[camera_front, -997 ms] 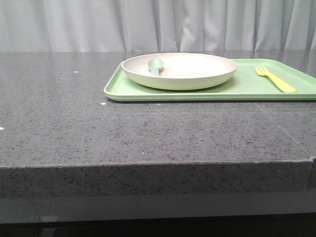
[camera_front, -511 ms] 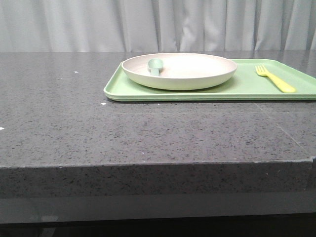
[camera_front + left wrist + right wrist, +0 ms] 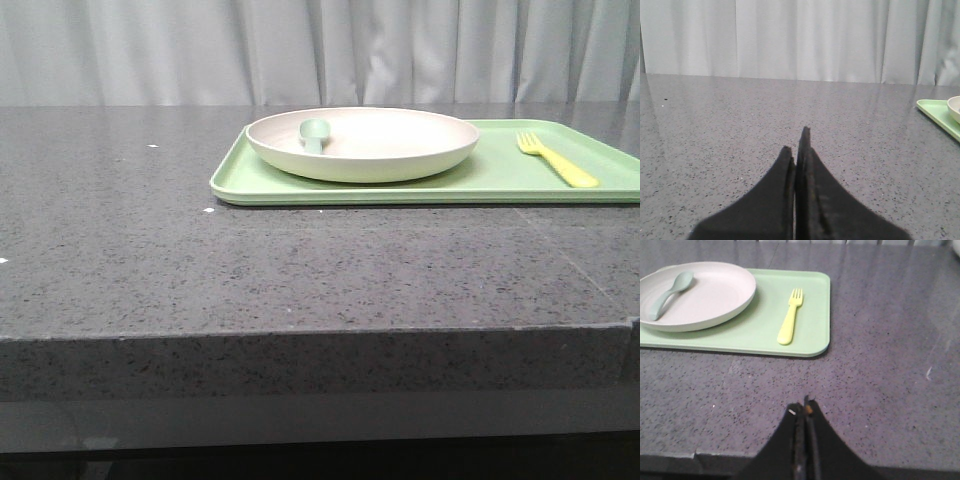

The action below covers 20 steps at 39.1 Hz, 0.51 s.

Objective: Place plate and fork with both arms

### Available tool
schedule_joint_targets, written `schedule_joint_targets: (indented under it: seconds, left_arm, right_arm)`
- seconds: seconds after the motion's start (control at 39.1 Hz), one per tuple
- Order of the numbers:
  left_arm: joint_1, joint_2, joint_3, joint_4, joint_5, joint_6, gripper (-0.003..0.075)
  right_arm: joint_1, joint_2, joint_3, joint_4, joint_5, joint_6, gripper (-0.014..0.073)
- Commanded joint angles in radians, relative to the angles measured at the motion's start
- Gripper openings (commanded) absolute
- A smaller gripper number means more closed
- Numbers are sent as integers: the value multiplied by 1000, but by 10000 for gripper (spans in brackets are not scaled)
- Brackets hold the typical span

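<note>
A speckled dark-grey stone bench [image 3: 150, 250] with a polished, faintly reflective top and a squared front edge carries a flat rectangular light-green tray [image 3: 500, 180] with rounded corners and a low raised lip. On the tray's left portion sits the plate [image 3: 400, 150], a round, shallow, cream dish of matte plastic-like finish with a raised rim; inside the plate, near its left rim, lies a pale-green spoon [image 3: 314, 133] with a rounded bowl. The fork [image 3: 558, 160], pale yellow, short-tined and flat-handled, lies flat on the tray to the right of the plate, apart from it, tines pointing away from the bench's front edge. Behind the bench hangs a pleated whitish curtain [image 3: 320, 50]. The left claw [image 3: 799, 145], two black tapering fingers pressed together with nothing between them, hovers over bare bench well to the left of the tray. The right claw [image 3: 805, 407], likewise clenched and empty, sits above the bench's front edge, short of the tray and roughly in line with the fork.
</note>
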Motion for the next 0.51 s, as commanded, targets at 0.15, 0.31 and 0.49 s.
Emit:
schedule_joint_targets:
  seconds: [0.15,0.31,0.49]
  left_arm:
    - [-7,-20,2,-6,-82,-11,-18]
    - [-7,-20,2,-6,-82,-11,-18]
    - [-7,-20,2,-6,-82,-11,-18]
  right_arm:
    - [-55,-161,274,-9,-415,-7,-67]
    - [-57,-184,348,-9,-479,-7,-67]
    - [-51,-184,415,-9,-633,-7,-67]
